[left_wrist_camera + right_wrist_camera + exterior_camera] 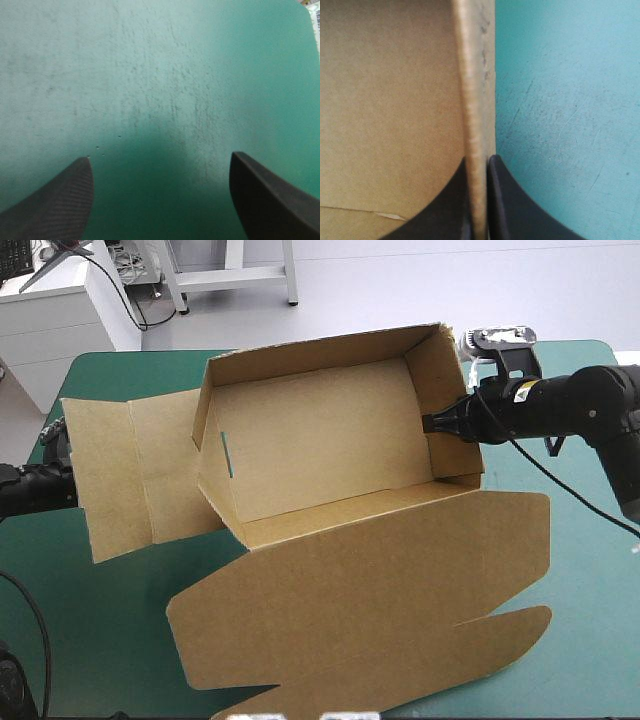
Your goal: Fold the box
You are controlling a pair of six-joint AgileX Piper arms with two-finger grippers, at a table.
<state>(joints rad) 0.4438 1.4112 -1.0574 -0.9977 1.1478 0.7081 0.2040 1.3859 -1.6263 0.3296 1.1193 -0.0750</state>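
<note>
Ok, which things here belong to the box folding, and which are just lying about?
Job: brown cardboard box, walls raised; right black-fingered gripper, shut on its side wall; left gripper, open, holding nothing.
Lying about: only the teal-green table cover.

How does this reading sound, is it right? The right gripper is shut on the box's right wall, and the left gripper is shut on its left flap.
Not quite. The left gripper holds nothing: in the left wrist view its fingers stand apart over the bare cover. The rest holds: the right gripper is shut on the right wall of the box.
</note>
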